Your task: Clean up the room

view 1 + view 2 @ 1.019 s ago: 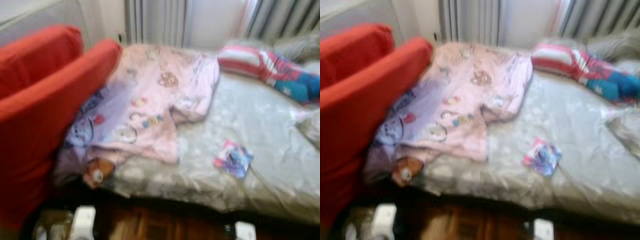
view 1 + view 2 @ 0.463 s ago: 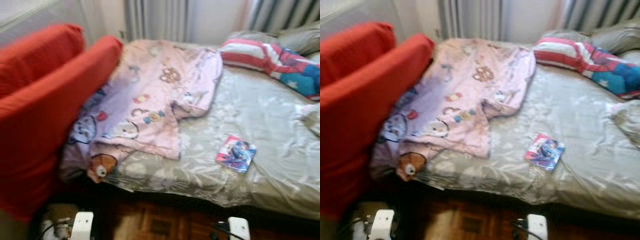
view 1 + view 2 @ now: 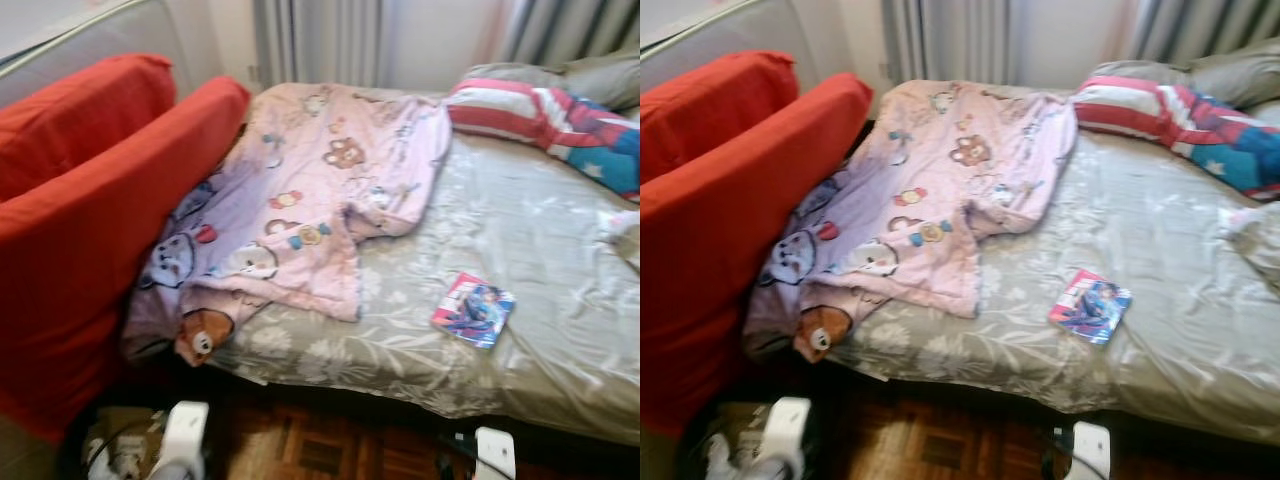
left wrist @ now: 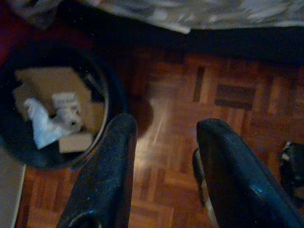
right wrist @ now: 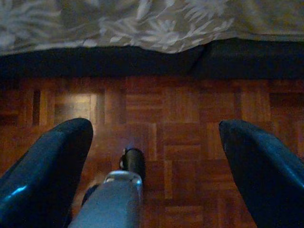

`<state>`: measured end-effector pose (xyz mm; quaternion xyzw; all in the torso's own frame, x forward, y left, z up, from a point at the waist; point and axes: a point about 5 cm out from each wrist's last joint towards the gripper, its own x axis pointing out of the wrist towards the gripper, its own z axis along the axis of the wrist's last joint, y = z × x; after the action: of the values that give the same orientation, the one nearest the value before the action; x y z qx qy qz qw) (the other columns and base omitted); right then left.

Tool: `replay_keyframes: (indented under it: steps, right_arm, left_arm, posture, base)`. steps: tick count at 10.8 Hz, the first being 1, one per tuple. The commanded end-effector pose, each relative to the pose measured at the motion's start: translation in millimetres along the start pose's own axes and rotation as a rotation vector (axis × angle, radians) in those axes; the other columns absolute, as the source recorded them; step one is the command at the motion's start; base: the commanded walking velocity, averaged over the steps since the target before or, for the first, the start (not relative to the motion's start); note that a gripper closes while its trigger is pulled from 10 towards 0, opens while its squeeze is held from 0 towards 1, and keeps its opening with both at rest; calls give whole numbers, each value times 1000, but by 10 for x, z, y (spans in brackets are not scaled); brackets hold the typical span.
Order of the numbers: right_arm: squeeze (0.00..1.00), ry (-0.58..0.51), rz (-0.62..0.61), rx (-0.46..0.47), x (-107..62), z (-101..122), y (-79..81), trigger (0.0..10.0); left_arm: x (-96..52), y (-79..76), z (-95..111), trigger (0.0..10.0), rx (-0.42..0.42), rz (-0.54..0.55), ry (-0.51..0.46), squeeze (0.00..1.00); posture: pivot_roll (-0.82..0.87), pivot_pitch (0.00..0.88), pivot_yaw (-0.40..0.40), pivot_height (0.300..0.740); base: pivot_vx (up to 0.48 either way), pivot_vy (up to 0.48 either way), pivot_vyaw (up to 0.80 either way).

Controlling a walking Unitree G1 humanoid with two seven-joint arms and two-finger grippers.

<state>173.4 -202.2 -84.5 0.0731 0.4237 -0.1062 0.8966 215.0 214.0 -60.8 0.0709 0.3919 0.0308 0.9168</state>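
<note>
Pink blanket (image 3: 320, 200) rumpled on bed (image 3: 540, 250), booklet (image 3: 472, 309) loose; tidying barely begun. Left gripper (image 4: 164, 142), right gripper (image 5: 156, 156) spread, empty, above parquet.

A lived-in bedroom in a home. Ahead of both lowered grippers stands a bed (image 3: 540, 240) with a grey floral cover, a pink cartoon-print blanket (image 3: 320, 190) and striped pillows (image 3: 520, 105). A red armchair (image 3: 90, 220) stands beside it, curtains (image 3: 320, 40) behind, parquet floor (image 5: 156, 137) directly below the grippers.
</note>
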Motion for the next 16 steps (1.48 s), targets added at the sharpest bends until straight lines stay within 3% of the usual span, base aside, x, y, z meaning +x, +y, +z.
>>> replay_keyframes:
  steps: [1, 2, 4, 7, 10, 13, 16]
  right_arm:
    - [0, 1, -29, 46, 1, 9, -42, 10000]
    - [0, 5, -33, 91, 2, 3, -36, 10000]
    - [0, 17, -25, 45, -5, -35, -3, 10000]
    - [0, 22, -36, 56, -21, -83, -28, 10000]
    - [0, 20, -42, 50, -12, -57, -25, 10000]
    - [0, -14, -43, 65, 34, 120, -1, 10000]
    - [0, -37, -43, 77, 42, 176, -12, 10000]
  left_arm:
    - [-12, 7, -66, 10000, 6, 5, 29, 0]
    - [-33, -11, -153, 10000, -2, 7, 55, 0]
    - [-62, -16, -257, 10000, -4, 4, 84, 0]
    - [-96, 12, -355, 10000, 0, 5, 104, 0]
    - [-84, 10, -316, 10000, -4, 0, 92, 0]
    - [-46, -38, -212, 10000, 1, -11, 81, 0]
    - [-30, 3, -148, 10000, -6, -1, 61, 0]
  posture:
    - [58, 20, 13, 740]
    - [61, 20, 7, 740]
    - [52, 45, 6, 740]
    - [52, 69, 4, 740]
    - [51, 69, 5, 740]
    - [43, 7, 28, 740]
    - [41, 39, 22, 740]
  base:
    - [0, -262, 0]
    - [0, -270, -600]
    - [0, -268, -391]
    - [0, -282, 0]
    - [0, -292, 0]
    - [0, -291, 0]
    - [0, -292, 0]
